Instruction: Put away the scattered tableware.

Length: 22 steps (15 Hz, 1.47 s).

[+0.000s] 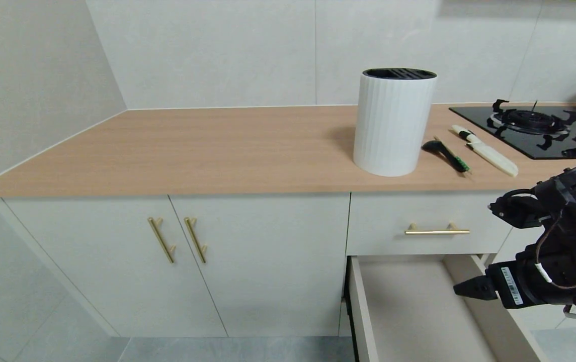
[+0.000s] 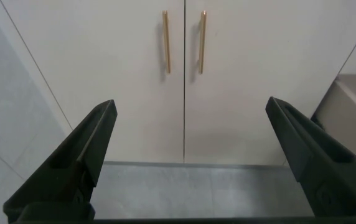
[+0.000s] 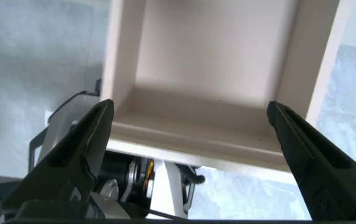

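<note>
l end effector [image 2: 187, 158] wide open, empty | r end effector [image 3: 187, 158] wide open, empty, above open drawer [image 3: 221, 56] | knife [image 1: 486, 152], black spoon [image 1: 446, 153] on counter [image 1: 217, 151] beside knife block [image 1: 393, 125]

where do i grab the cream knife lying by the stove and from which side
Probably the narrow handle end of the knife, the end toward the wall. It lies flat on the counter, so come straight down from above with the jaws across its width. The black spoon lies close alongside, so keep the jaws clear of it.
</note>
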Motion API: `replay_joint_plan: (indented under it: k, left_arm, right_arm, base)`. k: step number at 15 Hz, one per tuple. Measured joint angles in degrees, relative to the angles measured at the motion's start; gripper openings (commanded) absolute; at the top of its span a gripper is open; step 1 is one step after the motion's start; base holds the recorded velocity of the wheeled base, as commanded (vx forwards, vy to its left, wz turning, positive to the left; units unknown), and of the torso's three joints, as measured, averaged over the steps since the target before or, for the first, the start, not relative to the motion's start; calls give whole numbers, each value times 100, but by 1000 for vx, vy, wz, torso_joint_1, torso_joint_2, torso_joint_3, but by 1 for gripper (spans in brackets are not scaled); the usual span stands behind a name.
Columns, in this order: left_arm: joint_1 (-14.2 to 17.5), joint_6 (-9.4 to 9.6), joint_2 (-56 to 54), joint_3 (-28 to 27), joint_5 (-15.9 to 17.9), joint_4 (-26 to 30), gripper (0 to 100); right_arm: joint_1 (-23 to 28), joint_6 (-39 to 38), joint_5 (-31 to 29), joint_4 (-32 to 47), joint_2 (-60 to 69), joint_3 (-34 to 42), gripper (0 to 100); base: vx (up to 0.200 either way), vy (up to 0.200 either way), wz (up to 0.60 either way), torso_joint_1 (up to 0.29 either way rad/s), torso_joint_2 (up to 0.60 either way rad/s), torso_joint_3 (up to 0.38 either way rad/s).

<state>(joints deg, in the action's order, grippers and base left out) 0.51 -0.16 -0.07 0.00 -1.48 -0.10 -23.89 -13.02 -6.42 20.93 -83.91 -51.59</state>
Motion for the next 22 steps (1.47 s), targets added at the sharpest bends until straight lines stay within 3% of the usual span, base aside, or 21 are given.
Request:
replay_joint_plan:
  k: [4,8,15,22]
  left_arm:
    - [0,2,0,-2,0,0,100]
    - [0,0,0,-2,0,5,100]
    - [0,0,0,0,0,5,100]
    - [0,0,0,-2,0,2,100]
  right_arm:
    - [0,0,-2,-273,-2,9,100]
    - [50,16,-126,-1108,-18,-163,100]
    - [1250,222,-140,-161,-1074,-2892,100]
    - [1554,222,-235,-1090,-2243,-3035,100]
  base:
    - [0,0,0,165,-400,-243]
    - [0,0,0,18,-51,-33]
    - [0,0,0,0,0,0]
    - [0,0,0,0,0,0]
